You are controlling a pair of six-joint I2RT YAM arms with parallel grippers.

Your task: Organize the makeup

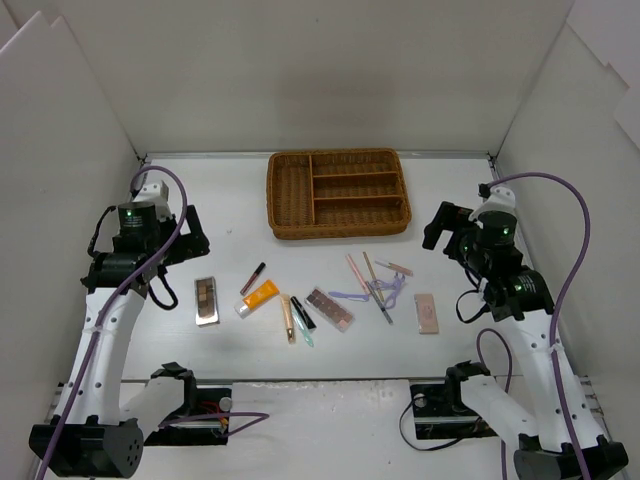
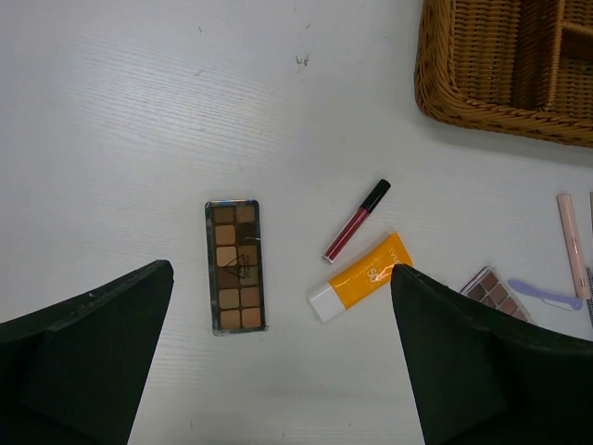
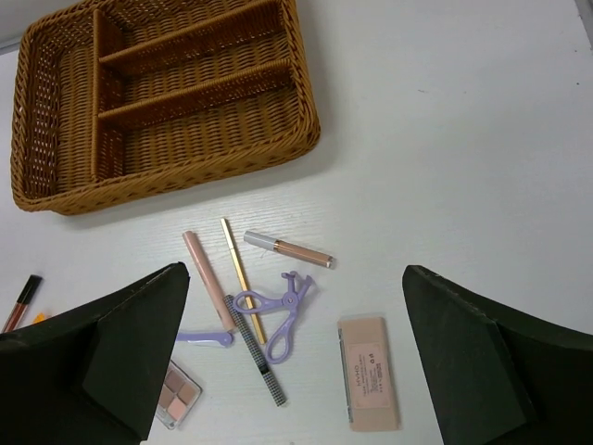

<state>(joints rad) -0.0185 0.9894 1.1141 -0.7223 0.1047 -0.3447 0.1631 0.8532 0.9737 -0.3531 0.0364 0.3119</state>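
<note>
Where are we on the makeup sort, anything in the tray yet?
Nothing looks done: the wicker tray has empty compartments. Nothing in hand: the left gripper and right gripper are both open, holding nothing. All is left: the eyeshadow palette, orange tube, lip gloss, lilac tool, pale pink compact and the other pieces lie on the table near the tray.

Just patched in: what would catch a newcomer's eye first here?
The brown wicker tray sits at the table's far side, every compartment bare. Nearer, the makeup lies loose in a row, from the eyeshadow palette at left to the pale pink compact at right. The left gripper and right gripper hang open above it.
</note>
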